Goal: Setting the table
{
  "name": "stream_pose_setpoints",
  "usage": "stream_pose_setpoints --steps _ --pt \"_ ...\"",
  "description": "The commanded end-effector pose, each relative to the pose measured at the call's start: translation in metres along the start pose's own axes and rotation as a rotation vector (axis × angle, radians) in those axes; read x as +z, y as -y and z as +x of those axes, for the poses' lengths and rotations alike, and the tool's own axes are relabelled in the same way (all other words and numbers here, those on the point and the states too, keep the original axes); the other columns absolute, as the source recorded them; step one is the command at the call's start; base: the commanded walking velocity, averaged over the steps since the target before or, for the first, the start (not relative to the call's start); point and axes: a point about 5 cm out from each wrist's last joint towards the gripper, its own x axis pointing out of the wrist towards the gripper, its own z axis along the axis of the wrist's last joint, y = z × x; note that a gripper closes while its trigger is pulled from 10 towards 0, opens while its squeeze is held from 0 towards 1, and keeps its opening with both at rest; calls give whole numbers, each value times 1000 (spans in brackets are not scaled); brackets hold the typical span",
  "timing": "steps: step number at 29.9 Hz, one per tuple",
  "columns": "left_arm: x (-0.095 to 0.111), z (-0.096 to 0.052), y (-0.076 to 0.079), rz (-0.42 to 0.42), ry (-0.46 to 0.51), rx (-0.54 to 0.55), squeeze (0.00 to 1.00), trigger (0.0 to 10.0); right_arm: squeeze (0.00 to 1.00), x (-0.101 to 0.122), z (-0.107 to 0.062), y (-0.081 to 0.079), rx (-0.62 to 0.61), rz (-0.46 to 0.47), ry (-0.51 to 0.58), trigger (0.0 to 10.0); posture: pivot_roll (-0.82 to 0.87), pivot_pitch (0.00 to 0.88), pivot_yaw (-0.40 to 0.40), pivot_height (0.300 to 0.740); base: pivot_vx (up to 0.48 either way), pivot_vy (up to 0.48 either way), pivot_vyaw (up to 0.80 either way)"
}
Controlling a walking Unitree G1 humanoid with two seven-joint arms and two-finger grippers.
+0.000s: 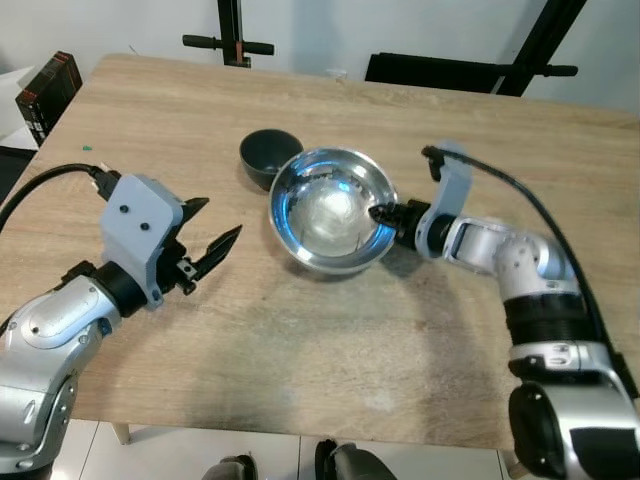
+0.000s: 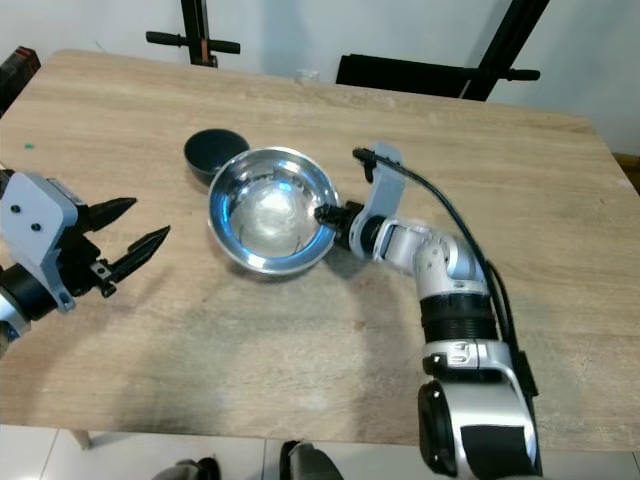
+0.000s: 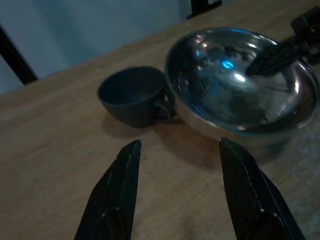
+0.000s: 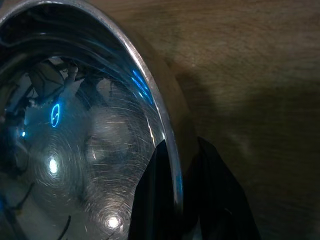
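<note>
A shiny steel bowl is held tilted just above the wooden table near its middle. My right gripper is shut on the bowl's right rim, one finger inside and one outside, as the right wrist view shows at the steel bowl's rim. A small dark cup stands just behind and left of the bowl, touching or nearly touching it. My left gripper is open over the table left of the bowl, with nothing between its fingers. The dark cup and steel bowl lie ahead of it.
A dark box stands off the table's far left corner. Black stand legs and a black frame are behind the far edge. My feet show below the near edge.
</note>
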Motion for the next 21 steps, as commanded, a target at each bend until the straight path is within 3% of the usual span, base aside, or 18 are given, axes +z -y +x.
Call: stream_pose_setpoints --steps 1,3,5,9,11,14,15,16,17,21 --pt "-1 -2 7 -14 -9 -18 435 10000 0 3 0 9 -46 -29 -20 10000 -61 102 -49 740 0 0 0" --pt "-2 -3 8 -19 -12 -16 435 10000 0 8 1 15 -76 -33 -28 10000 -62 101 -50 740 0 0 0" --pt "-3 -3 9 -22 -13 -17 435 10000 357 10 0 16 -76 -26 -28 10000 -63 100 -51 740 0 0 0" --pt "-6 -2 12 -29 -19 -23 439 10000 357 13 -7 22 -72 -18 -23 10000 -73 95 -41 740 0 0 0" --pt "-6 0 13 -32 -20 -29 439 10000 455 12 -10 27 -87 -14 -28 10000 -78 94 -37 740 0 0 0" --pt "-7 1 13 -33 -20 -33 439 10000 498 12 -11 31 -93 -14 -33 10000 -82 91 -31 740 0 0 0" --pt "-7 1 13 -34 -20 -33 439 10000 804 12 -12 32 -93 -13 -33 10000 -83 90 -30 740 0 0 0" --pt "-7 1 13 -34 -20 -33 439 10000 804 12 -12 32 -93 -13 -33 10000 -83 90 -30 740 0 0 0" --pt "-7 2 13 -33 -19 -34 439 10000 980 12 -13 33 -94 -12 -34 10000 -83 90 -30 740 0 0 0" --pt "-7 2 12 -34 -20 -30 435 10000 1000 12 -12 33 -75 -3 -41 10000 -83 89 -27 740 0 0 0"
